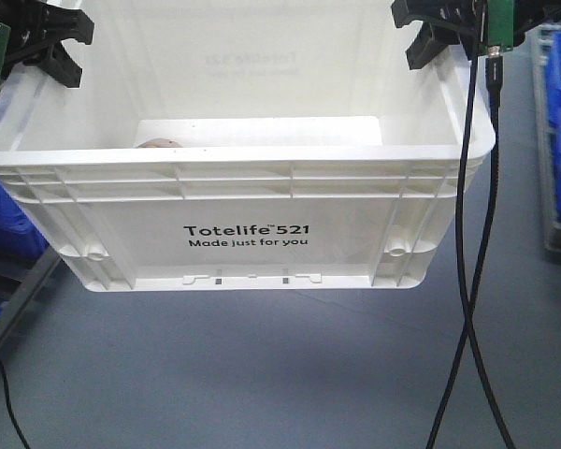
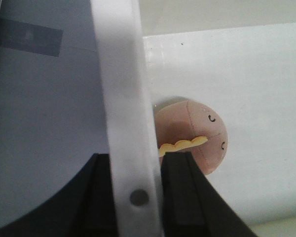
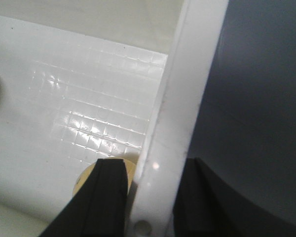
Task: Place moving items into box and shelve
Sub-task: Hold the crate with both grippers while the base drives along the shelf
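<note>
Left wrist: glossy box [image 2: 122,98], seemingly plush ball [image 2: 200,136].

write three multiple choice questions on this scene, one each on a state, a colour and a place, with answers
1. The left gripper is: A open above the box, B shut on the box's rim, C holding a ball.
2. The print on the box is: A red, B black, C blue.
3. The pale pink ball lies: A inside the box, B balanced on its rim, C in the left gripper.
Answers: 1 B, it clamps the white rim wall; 2 B, black lettering on white; 3 A, it rests on the box's floor.
</note>
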You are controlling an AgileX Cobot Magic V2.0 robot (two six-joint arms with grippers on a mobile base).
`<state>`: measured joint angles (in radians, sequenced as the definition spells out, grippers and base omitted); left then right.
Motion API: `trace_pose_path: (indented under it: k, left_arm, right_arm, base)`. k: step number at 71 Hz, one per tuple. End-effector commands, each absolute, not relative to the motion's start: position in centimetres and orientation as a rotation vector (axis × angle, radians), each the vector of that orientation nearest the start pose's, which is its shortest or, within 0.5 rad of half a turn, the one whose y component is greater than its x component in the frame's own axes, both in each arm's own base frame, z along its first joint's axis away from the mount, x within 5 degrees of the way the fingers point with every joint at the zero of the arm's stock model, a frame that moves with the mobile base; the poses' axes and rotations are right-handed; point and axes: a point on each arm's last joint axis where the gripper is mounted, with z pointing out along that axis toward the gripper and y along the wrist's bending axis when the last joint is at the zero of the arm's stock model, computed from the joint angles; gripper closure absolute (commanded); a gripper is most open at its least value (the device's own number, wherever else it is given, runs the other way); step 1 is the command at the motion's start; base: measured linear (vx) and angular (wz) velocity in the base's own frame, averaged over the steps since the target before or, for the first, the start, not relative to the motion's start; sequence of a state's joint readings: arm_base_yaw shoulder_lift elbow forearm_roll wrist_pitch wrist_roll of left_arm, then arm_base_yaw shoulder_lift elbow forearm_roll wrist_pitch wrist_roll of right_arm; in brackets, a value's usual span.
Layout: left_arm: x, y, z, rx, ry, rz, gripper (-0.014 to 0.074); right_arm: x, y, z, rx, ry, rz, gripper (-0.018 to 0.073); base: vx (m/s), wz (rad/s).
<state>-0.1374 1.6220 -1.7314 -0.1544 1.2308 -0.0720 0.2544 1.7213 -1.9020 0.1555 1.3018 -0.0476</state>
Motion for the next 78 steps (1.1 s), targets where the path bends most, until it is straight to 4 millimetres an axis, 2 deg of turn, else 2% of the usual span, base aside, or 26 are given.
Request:
trace_pose_path:
  k: [1, 40, 78]
  left_arm:
    - [32.21, -7.48, 43.9, 0.08, 2.38, -0.489, 0.0613]
    - [32.21, -7.48, 43.9, 0.08, 2.38, -0.489, 0.0613]
    - [32.21, -7.48, 43.9, 0.08, 2.38, -0.489, 0.0613]
  right_arm:
    - [32.59, 12.02, 44.94, -0.435, 2.376, 0.51, 0.0571]
    - [32.62, 12.01, 44.95, -0.432, 2.373, 0.508, 0.0571]
    - [33.3, 12.19, 44.19, -0.432, 2.395, 0.507, 0.0571]
  base:
    - [0.36, 0.46]
    - [0.26, 0.63]
    - [0.0, 0.41]
